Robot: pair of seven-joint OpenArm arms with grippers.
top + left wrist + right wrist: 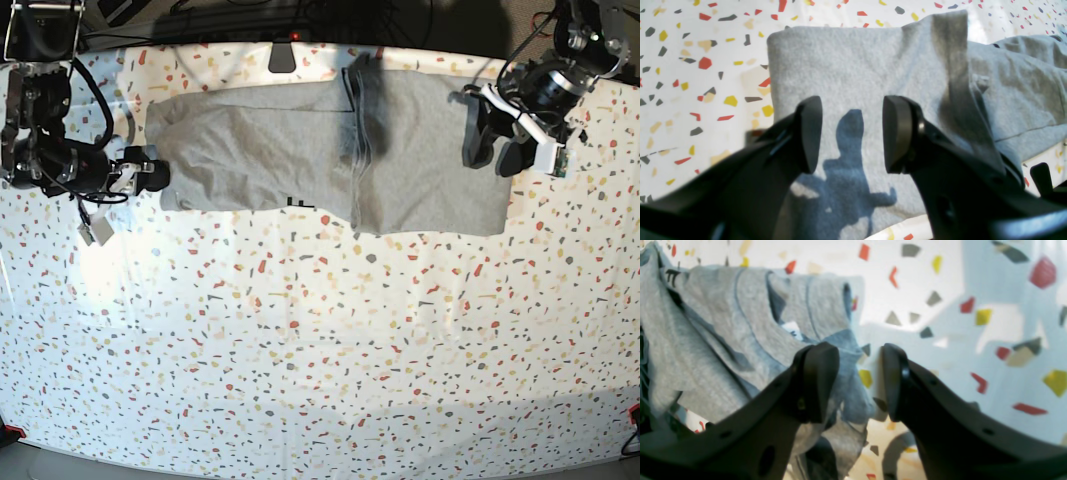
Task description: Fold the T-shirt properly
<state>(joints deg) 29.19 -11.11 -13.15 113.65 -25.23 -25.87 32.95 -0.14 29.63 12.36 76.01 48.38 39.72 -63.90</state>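
Observation:
The grey T-shirt (300, 150) lies as a long band across the back of the table, with a thick fold ridge near its middle. A bit of black lettering peeks out at its front edge. My left gripper (490, 150) hovers over the shirt's right end. In the left wrist view that gripper (851, 135) is open above flat grey cloth (857, 66), with only its shadow between the fingers. My right gripper (150, 172) is at the shirt's left end. In the right wrist view it (855, 383) stands open, and the rumpled shirt edge (723, 323) reaches just into the gap.
The table (320, 350) wears a white cover with coloured flecks and stretches bare from the shirt to the front edge. A dark mount (282, 55) and cables sit along the back edge. Both arm bases stand at the back corners.

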